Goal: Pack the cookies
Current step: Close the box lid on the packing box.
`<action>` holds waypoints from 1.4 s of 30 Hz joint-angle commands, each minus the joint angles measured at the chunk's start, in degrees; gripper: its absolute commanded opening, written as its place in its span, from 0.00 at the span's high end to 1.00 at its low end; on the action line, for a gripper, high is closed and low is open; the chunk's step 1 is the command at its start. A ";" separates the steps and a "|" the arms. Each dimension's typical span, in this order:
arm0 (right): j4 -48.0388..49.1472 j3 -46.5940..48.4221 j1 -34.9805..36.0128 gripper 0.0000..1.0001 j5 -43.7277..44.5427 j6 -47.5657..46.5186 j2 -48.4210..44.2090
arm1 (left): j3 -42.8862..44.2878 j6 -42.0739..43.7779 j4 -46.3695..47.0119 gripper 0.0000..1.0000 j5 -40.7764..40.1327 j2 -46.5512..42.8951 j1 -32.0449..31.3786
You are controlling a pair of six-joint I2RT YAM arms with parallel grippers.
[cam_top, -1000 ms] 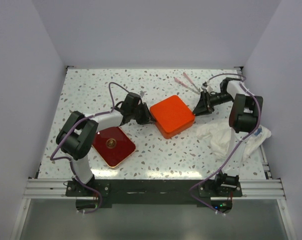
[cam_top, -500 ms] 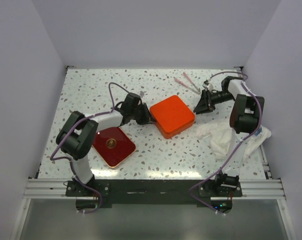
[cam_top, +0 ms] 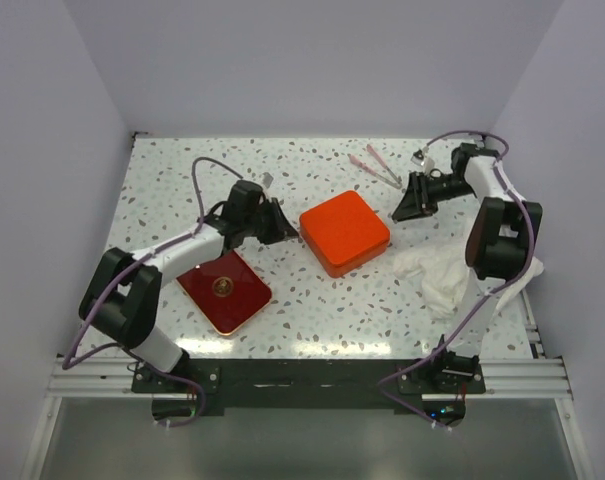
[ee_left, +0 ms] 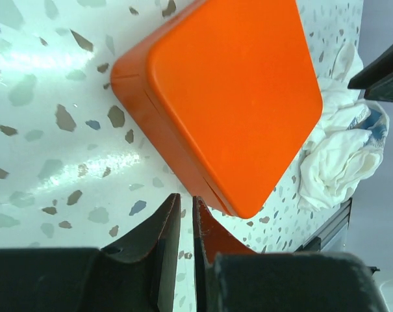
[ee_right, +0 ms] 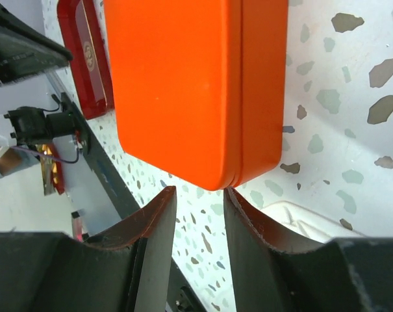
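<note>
Both arms pulled back from the closed orange box

The left gripper [cam_top: 278, 226] had moved away from the orange box [cam_top: 345, 231] in the middle of the top view and slid to its left, jaws almost shut and holding nothing. The right gripper [cam_top: 403, 207] had backed off toward the upper right, jaws partly open and empty. No cookies could be seen anywhere; they were likely inside the shut box. The red lid [cam_top: 225, 291] lay at lower left. The packing looked nearly done.
</note>
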 commanded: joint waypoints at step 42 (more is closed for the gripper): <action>37.65 -51.91 20.52 0.88 16.10 -47.83 -40.84 | 42.78 10.90 -8.25 0.79 5.06 34.00 3.68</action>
